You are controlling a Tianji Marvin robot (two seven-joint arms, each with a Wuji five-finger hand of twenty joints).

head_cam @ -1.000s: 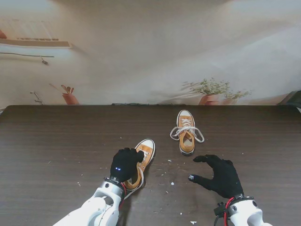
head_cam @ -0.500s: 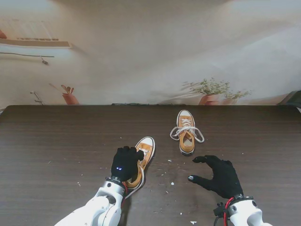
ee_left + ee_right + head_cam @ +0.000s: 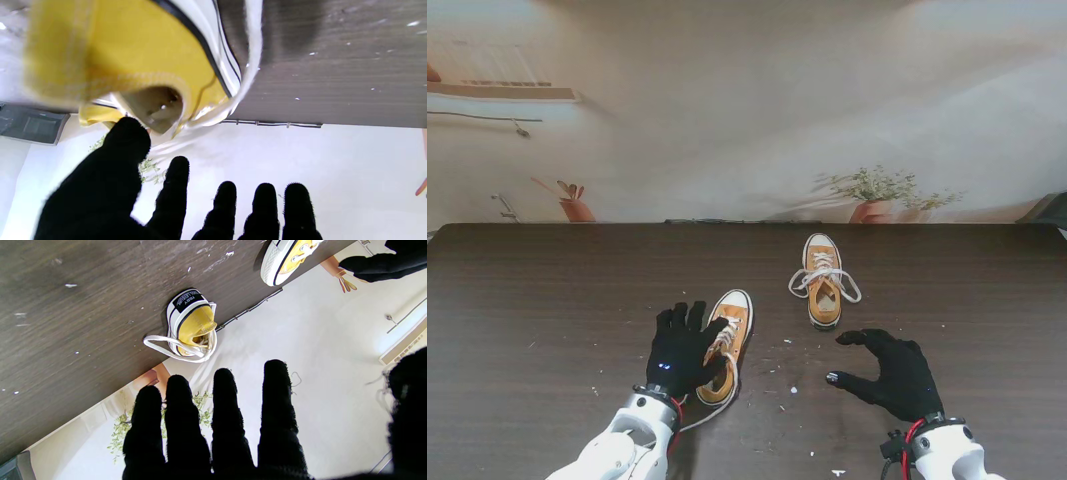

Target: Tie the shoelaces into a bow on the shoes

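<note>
Two yellow canvas shoes with white soles lie on the dark wooden table (image 3: 547,290). The near shoe (image 3: 730,335) points away from me, and its white lace (image 3: 710,407) trails toward me by the heel. My left hand (image 3: 680,350) hovers over this shoe's left side and heel with fingers spread, open. In the left wrist view the heel opening (image 3: 156,103) is close and the fingertips (image 3: 227,193) are apart. The far shoe (image 3: 823,283) has loose laces (image 3: 799,283) looped to both sides. My right hand (image 3: 895,372) hovers partly open, nearer to me than that shoe.
Small white specks are scattered on the table (image 3: 777,370) between the two hands. A backdrop printed with potted plants (image 3: 877,195) rises along the table's far edge. Both forearms come in from the near corners.
My left hand has let go of the near shoe's laced middle and spread its fingers. The shoe has shifted slightly and its lace now trails near the heel. The right hand has stayed still.
</note>
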